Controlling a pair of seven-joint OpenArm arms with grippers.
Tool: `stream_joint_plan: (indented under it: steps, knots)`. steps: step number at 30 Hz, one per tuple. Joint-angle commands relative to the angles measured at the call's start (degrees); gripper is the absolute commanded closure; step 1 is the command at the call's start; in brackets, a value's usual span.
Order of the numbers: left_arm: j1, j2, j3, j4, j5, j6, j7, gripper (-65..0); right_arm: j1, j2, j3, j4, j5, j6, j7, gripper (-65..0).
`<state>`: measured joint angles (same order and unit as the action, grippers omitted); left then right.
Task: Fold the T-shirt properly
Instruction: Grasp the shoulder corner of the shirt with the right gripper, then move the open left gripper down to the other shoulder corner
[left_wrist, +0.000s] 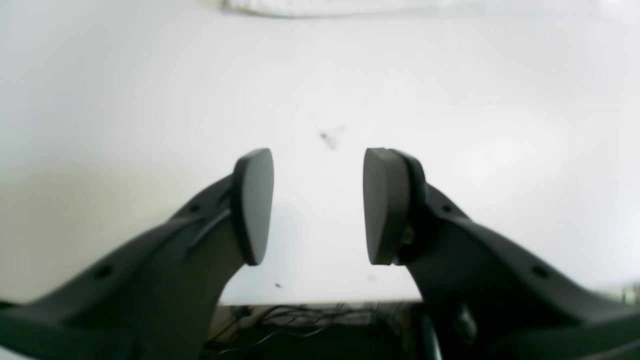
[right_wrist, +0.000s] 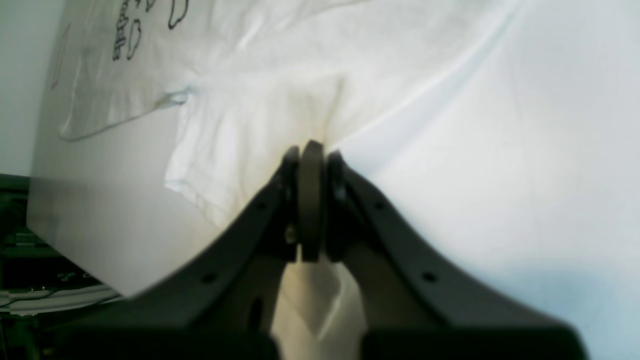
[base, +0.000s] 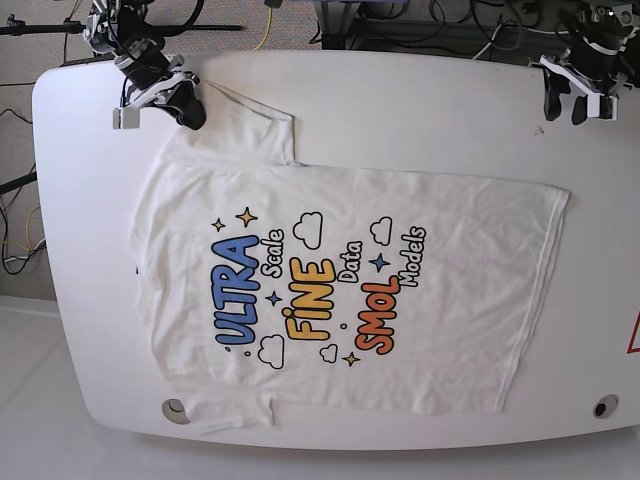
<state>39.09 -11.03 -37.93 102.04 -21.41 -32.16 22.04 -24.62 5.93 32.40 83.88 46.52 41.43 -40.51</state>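
The white T-shirt (base: 340, 290) lies spread flat and print-up on the white table (base: 420, 110), with blue "ULTRA", yellow "FINE" and orange "SMOL" lettering showing. My right gripper (base: 188, 108) is at the far left corner, shut on the upper sleeve. In the right wrist view the pads of the right gripper (right_wrist: 312, 150) pinch a fold of the white T-shirt (right_wrist: 400, 75), which is bunched around them. My left gripper (base: 566, 108) is at the far right corner, open and empty over bare table, apart from the shirt. It also shows in the left wrist view (left_wrist: 318, 205), with the shirt's edge (left_wrist: 325, 7) far ahead.
Round fittings sit in the table near its front edge at the left (base: 176, 408) and the right (base: 601, 406). Cables and stands (base: 400, 20) run behind the far edge. The table edge (left_wrist: 320, 301) is just under my left gripper.
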Motion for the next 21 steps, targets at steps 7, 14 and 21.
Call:
stream_joint_plan:
  steps: [7, 14, 21]
  knots:
    - [-3.71, -0.62, -5.01, 1.22, -8.09, -0.90, 7.26, -29.2, -0.33, 0.38, 0.12, -0.13, -1.31, -1.43, -1.05, 0.0]
    - [-5.49, -0.56, -6.15, 1.02, -10.84, -1.48, 8.89, -29.9, -0.26, 0.33, 0.26, -0.05, -1.14, -1.43, -0.99, 0.0]
    - [-6.76, -0.89, -9.60, -1.12, -15.90, -2.37, 13.53, -32.2, -0.19, 0.54, 0.00, 0.58, -0.84, -1.43, -1.03, 0.0]
